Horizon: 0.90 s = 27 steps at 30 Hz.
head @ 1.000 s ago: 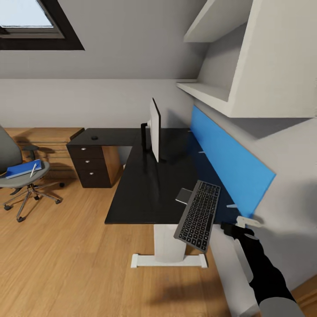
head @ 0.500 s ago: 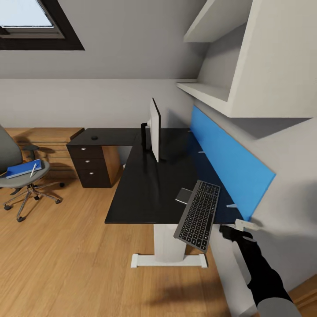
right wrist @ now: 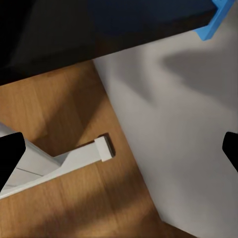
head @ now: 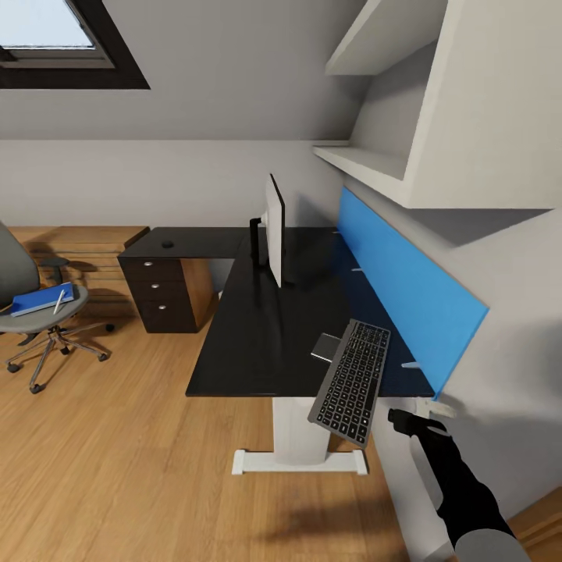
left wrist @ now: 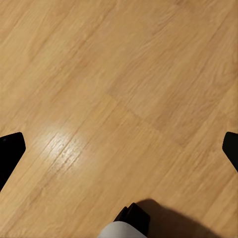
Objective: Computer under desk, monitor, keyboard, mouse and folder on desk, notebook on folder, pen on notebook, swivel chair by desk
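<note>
The slim silver-framed dark-keyed keyboard (head: 352, 381) overhangs the glossy black table's (head: 257, 336) near edge, long axis running away, just left of the right pincer (right wrist: 119, 148), whose fingers stand spread and empty.

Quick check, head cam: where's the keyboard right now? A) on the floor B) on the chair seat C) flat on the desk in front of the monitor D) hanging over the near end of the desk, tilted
D: the keyboard lies with its far end on the black desk and its near end sticking out past the desk's edge, tilted, well short of the monitor.
</note>
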Available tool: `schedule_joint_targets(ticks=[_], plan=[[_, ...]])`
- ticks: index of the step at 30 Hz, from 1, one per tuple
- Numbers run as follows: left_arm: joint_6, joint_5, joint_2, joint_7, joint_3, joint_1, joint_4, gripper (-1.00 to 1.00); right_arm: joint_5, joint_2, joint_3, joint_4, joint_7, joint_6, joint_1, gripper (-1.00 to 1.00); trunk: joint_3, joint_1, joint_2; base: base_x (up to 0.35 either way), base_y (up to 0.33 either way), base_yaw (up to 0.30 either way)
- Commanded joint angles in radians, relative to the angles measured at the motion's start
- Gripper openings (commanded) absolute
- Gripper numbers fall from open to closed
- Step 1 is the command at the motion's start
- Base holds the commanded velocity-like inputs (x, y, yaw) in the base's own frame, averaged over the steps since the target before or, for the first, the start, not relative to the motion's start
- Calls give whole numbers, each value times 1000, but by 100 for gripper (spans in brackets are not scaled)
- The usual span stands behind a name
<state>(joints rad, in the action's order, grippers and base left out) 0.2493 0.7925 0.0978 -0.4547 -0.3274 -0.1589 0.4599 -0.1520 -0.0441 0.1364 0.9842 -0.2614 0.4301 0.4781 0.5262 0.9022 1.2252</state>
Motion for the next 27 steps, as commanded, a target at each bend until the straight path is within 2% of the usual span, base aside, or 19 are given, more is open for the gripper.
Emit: schedule_joint_targets(ticks=[1, 10, 27], plan=[[5, 9, 1, -6, -9, -1, 1, 100, -11, 0, -2, 1, -7, 1, 0, 100, 1, 0, 1, 0, 0, 0], [5, 9, 1, -5, -8, -1, 1, 100, -9, 0, -5, -2, -7, -6, 0, 100, 1, 0, 1, 0, 0, 72], [7, 8, -1, -5, -14, -1, 2, 100, -8, 0, -7, -1, -7, -5, 0, 100, 1, 0, 1, 0, 0, 242]])
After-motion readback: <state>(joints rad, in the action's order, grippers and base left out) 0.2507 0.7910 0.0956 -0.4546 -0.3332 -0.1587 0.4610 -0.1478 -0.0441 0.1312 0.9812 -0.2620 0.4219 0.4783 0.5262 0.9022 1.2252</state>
